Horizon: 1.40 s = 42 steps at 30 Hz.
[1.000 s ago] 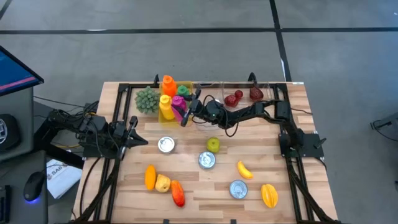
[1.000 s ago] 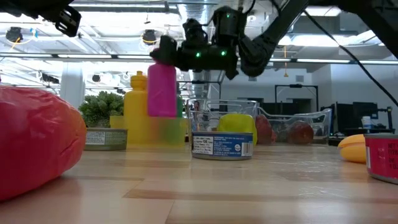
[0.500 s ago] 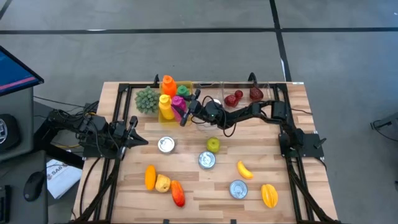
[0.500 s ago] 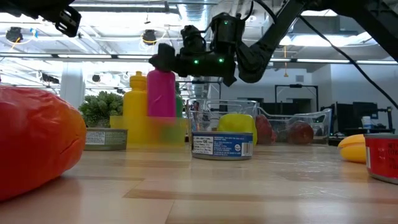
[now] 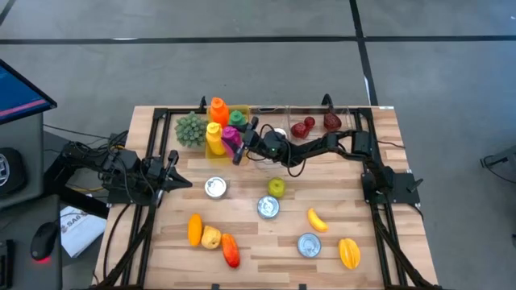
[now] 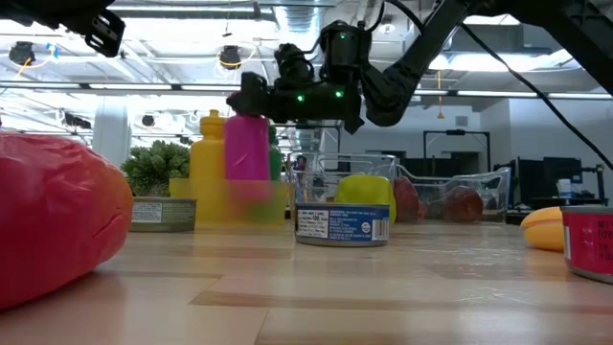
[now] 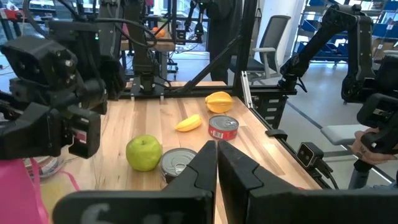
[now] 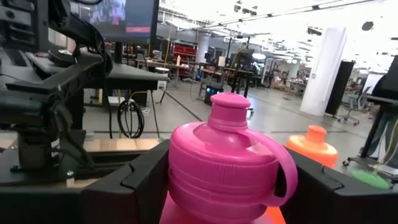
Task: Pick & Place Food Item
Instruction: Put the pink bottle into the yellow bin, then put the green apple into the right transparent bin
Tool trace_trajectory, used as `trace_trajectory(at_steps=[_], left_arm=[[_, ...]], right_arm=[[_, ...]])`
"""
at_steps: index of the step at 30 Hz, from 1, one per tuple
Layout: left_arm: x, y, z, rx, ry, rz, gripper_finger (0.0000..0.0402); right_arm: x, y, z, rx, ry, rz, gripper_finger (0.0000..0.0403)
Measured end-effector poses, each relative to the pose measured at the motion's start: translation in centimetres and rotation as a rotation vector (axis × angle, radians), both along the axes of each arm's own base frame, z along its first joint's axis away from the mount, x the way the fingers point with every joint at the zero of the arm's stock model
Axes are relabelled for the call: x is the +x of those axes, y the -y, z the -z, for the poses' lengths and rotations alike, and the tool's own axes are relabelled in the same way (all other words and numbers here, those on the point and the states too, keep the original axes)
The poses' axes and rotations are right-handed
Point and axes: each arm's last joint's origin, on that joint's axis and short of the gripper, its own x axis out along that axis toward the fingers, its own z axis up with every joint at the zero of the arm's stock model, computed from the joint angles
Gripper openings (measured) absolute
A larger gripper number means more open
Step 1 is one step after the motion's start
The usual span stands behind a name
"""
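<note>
My right gripper is at the far side of the table, its fingers standing one on each side of the pink bottle; whether they press on it or stand just clear I cannot tell. In the low view the pink bottle hangs upright below that gripper, its base behind the see-through wall of the yellow bin, so contact with the table cannot be confirmed. Just beside it stand the yellow bottle and an orange bottle, with a green leafy bunch near. A clear tray at the far edge holds red items. Nearer lie a green apple, cans, a banana and other fruit. My left gripper waits at the left side, fingers together, holding nothing.
</note>
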Motion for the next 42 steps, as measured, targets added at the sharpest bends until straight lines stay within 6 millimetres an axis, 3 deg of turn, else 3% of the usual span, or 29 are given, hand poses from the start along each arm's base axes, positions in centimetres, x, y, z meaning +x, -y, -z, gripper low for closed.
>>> trace_trajectory(at_steps=[13,22,25,29,35,42], left_arm=[[0.0,0.0,0.0,-0.001,0.000,0.004,0.0002],[0.0,0.0,0.0,0.037,0.005,0.007,0.0002],[0.0,0.0,0.1,0.065,0.004,0.008,0.0002],[0.0,0.0,0.2,0.069,-0.005,0.007,0.0002],[-0.1,0.0,0.6,0.082,-0.045,0.008,0.0002],[-0.1,0.0,0.6,0.079,-0.044,0.008,0.0002]], right_arm=[[0.4,-0.2,-1.2,-0.041,0.021,0.000,0.0281],[-0.8,-2.6,-6.9,-0.185,0.093,0.002,0.0282],[-1.6,-3.2,-9.2,-0.188,0.052,0.061,0.0282],[-3.2,-3.8,-11.2,-0.147,-0.138,0.159,0.0282],[-6.3,-5.6,-14.0,-0.073,-0.303,0.137,0.0279],[-10.4,-7.9,-16.8,-0.006,-0.407,0.158,0.0230]])
